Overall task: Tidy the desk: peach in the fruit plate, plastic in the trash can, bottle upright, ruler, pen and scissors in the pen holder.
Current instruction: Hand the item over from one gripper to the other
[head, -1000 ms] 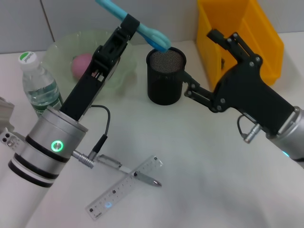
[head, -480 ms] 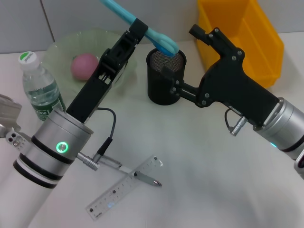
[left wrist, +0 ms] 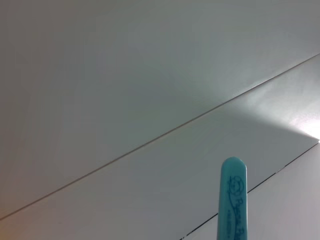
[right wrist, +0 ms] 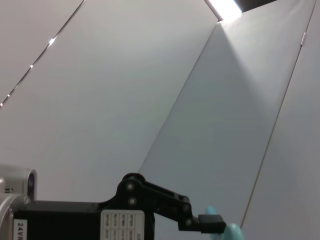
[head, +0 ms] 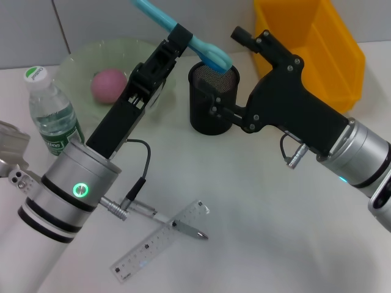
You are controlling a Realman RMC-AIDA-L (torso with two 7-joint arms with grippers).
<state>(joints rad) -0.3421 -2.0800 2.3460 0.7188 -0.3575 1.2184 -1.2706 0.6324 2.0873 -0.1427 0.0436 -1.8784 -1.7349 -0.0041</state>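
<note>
My left gripper [head: 178, 35] is shut on the light blue scissors [head: 208, 52] and holds them tilted, their lower end high above the rim of the black mesh pen holder [head: 211, 101]. The scissors' tip shows in the left wrist view [left wrist: 232, 200]. My right gripper [head: 215, 111] is up near the scissors' lower end. The left gripper also shows in the right wrist view [right wrist: 170, 210]. The clear ruler [head: 160, 240] and the pen [head: 174, 224] lie crossed on the table in front. The pink peach [head: 109, 84] lies in the green plate [head: 76, 61]. The bottle [head: 52, 113] stands upright at the left.
A yellow bin [head: 317, 43] stands at the back right, behind my right arm. My left arm's cable and plug [head: 125, 204] hang close above the pen and ruler. No plastic piece shows.
My right gripper has moved left, toward the scissors' lower end. My left gripper has carried the scissors slightly right, toward the holder's mouth.
</note>
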